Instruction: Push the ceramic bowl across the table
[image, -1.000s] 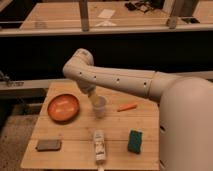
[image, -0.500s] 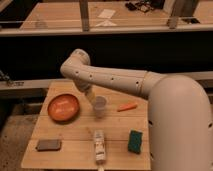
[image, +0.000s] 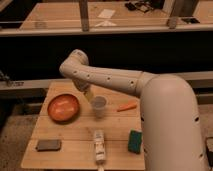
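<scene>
The ceramic bowl (image: 63, 108), a wide, shallow orange-red dish, sits on the left part of the light wooden table (image: 75, 131). My white arm reaches in from the right, bends above the table's far edge and points down. The gripper (image: 88, 93) hangs at its end, between the bowl's right rim and a small translucent cup (image: 99, 105). It is well above the tabletop. It does not touch the bowl.
An orange stick-like item (image: 127, 106) lies right of the cup. A green sponge (image: 135, 141), a white tube (image: 99, 145) and a dark flat block (image: 48, 145) lie along the near side. A long wooden bench with metal rails (image: 100, 20) runs behind.
The bend of the arm has shifted a little to the left and the gripper has moved slightly toward the bowl. The bowl and the cup stay where they were.
</scene>
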